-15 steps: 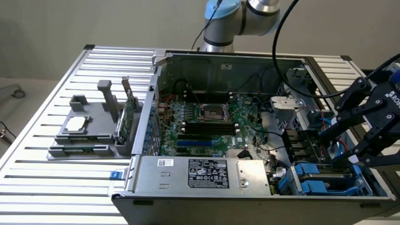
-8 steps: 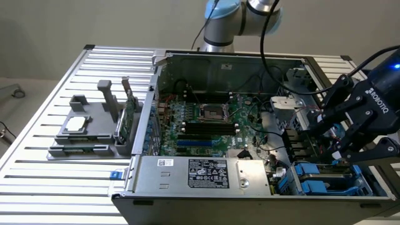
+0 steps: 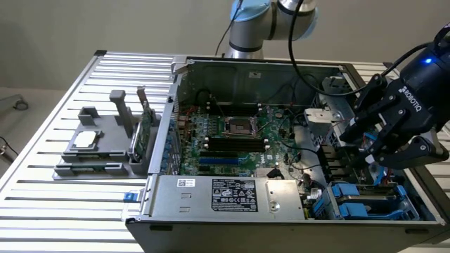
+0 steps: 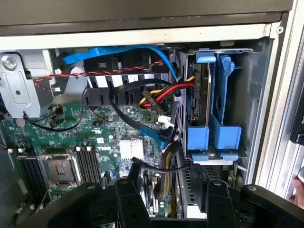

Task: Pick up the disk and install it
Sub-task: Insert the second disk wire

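Observation:
My gripper (image 3: 395, 152) hangs over the drive cage at the exterior view's right end of the open computer case (image 3: 246, 68). Its two black fingers (image 4: 126, 192) stand well apart with nothing between them, so it is open. Below it, blue plastic carriers (image 3: 365, 199) sit edge-on in the cage. In the wrist view a blue carrier (image 4: 209, 135) holds a dark flat slab (image 4: 201, 95), seemingly the disk, upright in its slot. Its labelled face is hidden.
Red, yellow, black and blue cables (image 4: 156, 95) run beside the cage. The green motherboard (image 3: 232, 139) with its CPU socket (image 4: 59, 168) fills the case floor. A grey fixture (image 3: 98, 150) on the slatted table holds a green circuit card (image 3: 146, 132) and a silver chip (image 3: 86, 138).

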`<act>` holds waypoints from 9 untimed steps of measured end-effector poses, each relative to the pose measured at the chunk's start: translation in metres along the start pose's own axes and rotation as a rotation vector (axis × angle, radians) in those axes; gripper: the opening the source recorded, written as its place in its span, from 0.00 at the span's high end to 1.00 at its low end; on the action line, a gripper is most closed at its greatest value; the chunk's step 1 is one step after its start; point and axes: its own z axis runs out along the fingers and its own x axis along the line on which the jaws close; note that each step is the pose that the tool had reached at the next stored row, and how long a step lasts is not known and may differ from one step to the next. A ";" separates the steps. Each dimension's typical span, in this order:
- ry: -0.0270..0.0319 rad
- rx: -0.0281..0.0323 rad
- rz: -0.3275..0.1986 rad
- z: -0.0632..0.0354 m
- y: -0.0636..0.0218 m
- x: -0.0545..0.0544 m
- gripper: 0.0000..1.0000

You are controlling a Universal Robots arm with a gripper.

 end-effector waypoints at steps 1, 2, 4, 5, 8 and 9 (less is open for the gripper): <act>0.0001 -0.0034 0.000 0.0000 0.0001 0.000 0.46; 0.0002 -0.0071 0.000 0.0000 0.0004 0.000 0.46; 0.0001 -0.0170 -0.001 -0.0001 0.0005 0.000 0.46; -0.0005 -0.0243 -0.001 -0.0001 0.0005 0.000 0.46; -0.0060 -0.0494 0.000 0.0002 0.0006 0.001 0.46; -0.0087 -0.0584 0.001 0.0004 0.0007 0.001 0.46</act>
